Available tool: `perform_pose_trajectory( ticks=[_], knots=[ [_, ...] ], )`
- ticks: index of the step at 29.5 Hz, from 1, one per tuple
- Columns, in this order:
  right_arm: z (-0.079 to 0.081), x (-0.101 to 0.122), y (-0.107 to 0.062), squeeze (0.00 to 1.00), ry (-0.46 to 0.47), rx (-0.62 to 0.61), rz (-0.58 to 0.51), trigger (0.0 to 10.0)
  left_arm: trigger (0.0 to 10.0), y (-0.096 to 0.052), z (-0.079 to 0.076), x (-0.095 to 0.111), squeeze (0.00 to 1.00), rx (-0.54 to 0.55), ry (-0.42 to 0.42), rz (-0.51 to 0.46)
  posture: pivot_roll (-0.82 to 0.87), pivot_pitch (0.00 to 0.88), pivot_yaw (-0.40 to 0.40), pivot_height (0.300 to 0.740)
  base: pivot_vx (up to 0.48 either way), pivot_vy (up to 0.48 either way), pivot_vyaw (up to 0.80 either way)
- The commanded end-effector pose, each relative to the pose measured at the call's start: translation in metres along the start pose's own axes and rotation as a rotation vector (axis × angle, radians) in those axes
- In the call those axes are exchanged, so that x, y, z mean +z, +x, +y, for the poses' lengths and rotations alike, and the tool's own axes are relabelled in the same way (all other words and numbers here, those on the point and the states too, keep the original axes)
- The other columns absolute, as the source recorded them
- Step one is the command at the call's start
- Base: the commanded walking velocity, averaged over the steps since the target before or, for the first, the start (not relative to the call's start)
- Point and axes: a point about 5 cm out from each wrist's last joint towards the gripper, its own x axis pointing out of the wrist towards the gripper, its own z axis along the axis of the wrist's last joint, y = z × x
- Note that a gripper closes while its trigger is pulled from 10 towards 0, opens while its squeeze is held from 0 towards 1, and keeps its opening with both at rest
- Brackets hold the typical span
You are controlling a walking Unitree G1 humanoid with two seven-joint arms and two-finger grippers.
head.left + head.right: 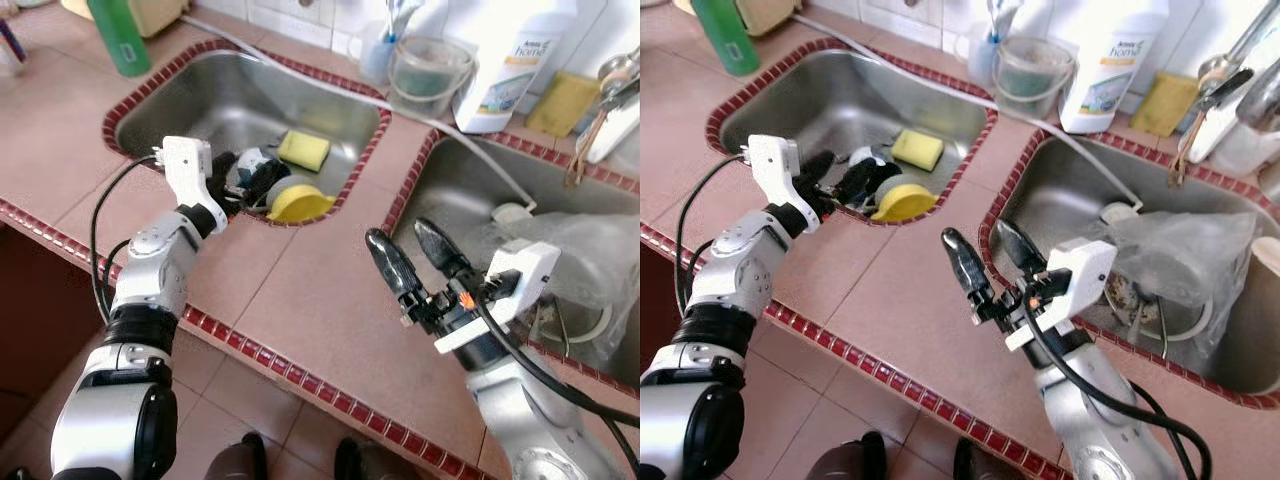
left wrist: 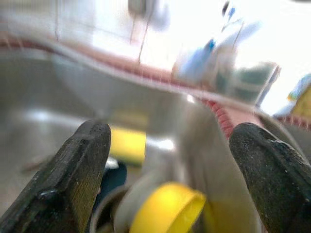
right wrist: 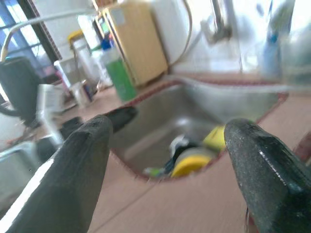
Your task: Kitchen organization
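Above the front edge of the left sink [image 1: 190, 95], the left end effector [image 1: 232, 180] is positioned, fingers spread apart and nothing held. Just ahead of its fingertips a yellow cup [image 1: 298, 204] is seen lying on its side, with a yellow sponge [image 1: 304, 150] just beyond it. Over the pink tiled tabletop [image 1: 300, 290] between the two sinks, the right end effector [image 1: 418, 250] is held with its fingers parted and empty. Beside it, in the right sink [image 1: 1060, 180], a clear plastic bag [image 1: 1185, 245] is noted over dishes.
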Motion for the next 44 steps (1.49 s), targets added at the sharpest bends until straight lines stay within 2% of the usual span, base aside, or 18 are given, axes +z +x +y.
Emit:
perform_pose_trajectory(
  ticks=[1, 5, 8, 14, 19, 26, 33, 44],
  knots=[
    [-0.006, 0.000, 0.000, 0.00, -0.030, -0.023, -0.017, 10.0, 10.0, -0.002, -0.003, 0.000, 0.00, 0.003, 0.022, -0.006, -0.07, 0.043, 0.001, 0.740, 0.000, 0.000, 0.00],
    [-0.013, -0.002, 0.005, 0.00, -0.056, -0.046, -0.030, 10.0, 10.0, -0.003, -0.007, -0.001, 0.00, 0.012, 0.008, -0.015, -0.09, 0.018, 0.001, 0.740, 0.000, 0.000, 0.00],
    [-0.021, -0.004, 0.009, 0.00, -0.087, -0.073, -0.043, 10.0, 10.0, -0.004, -0.012, -0.005, 0.00, 0.026, 0.041, -0.038, -0.09, 0.000, -0.001, 0.740, 0.000, 0.000, 0.00],
    [-0.034, -0.006, 0.013, 0.00, -0.152, -0.124, -0.066, 10.0, 10.0, -0.008, -0.024, -0.015, 0.00, 0.043, -0.001, -0.047, -0.10, 0.000, -0.003, 0.740, 0.000, 0.000, 0.00],
    [-0.039, -0.012, 0.016, 0.00, -0.182, -0.160, -0.074, 10.0, 10.0, -0.015, -0.033, -0.034, 0.00, 0.075, -0.058, -0.001, -0.10, 0.000, -0.002, 0.740, 0.000, 0.000, 0.00],
    [-0.043, -0.022, 0.015, 0.00, -0.223, -0.197, -0.062, 10.0, 10.0, -0.023, -0.040, -0.044, 0.00, 0.085, -0.076, 0.012, -0.09, 0.000, -0.011, 0.740, 0.000, 0.000, 0.00],
    [-0.056, -0.027, 0.011, 0.00, -0.308, -0.291, -0.035, 10.0, 10.0, -0.029, -0.038, -0.048, 0.00, 0.117, -0.093, 0.026, -0.09, 0.000, -0.017, 0.740, 0.000, 0.000, 0.00],
    [-0.057, -0.033, 0.012, 0.00, -0.334, -0.290, -0.020, 10.0, 10.0, -0.031, -0.041, -0.048, 0.00, 0.121, -0.094, 0.031, -0.08, 0.000, -0.028, 0.740, 0.000, 0.000, 0.00]
  ],
)
